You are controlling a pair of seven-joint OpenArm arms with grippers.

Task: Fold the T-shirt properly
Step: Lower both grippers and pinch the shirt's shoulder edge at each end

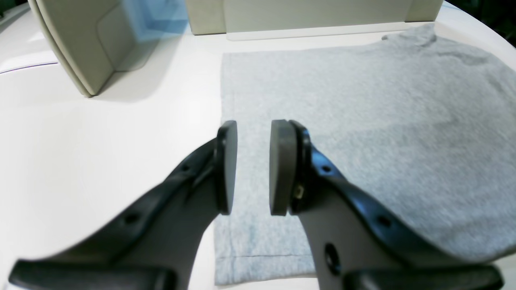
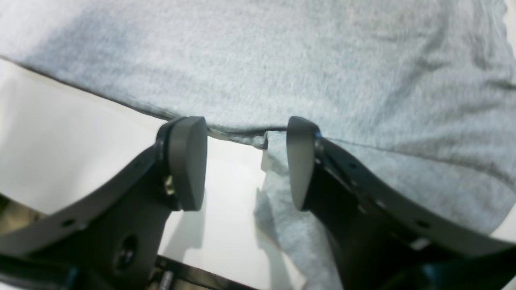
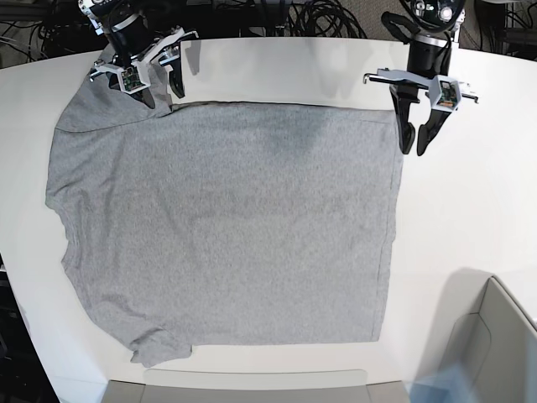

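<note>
The heather-grey T-shirt (image 3: 226, 227) lies spread flat on the white table (image 3: 470, 218), plain side up, sleeves at the left and hem at the right. My left gripper (image 3: 414, 149) is open and hangs over the hem's far corner. In the left wrist view its pads (image 1: 225, 167) stand a narrow gap apart above the shirt's hem edge (image 1: 363, 121), holding nothing. My right gripper (image 3: 165, 92) is open at the far sleeve and underarm. In the right wrist view the gripper (image 2: 246, 169) straddles the fabric edge (image 2: 282, 60) with nothing held.
A beige bin (image 3: 495, 336) stands at the table's near right corner and shows in the left wrist view (image 1: 80, 44). A flat beige tray (image 3: 252, 386) lies along the near edge. Cables (image 3: 319, 17) run behind the table's far edge.
</note>
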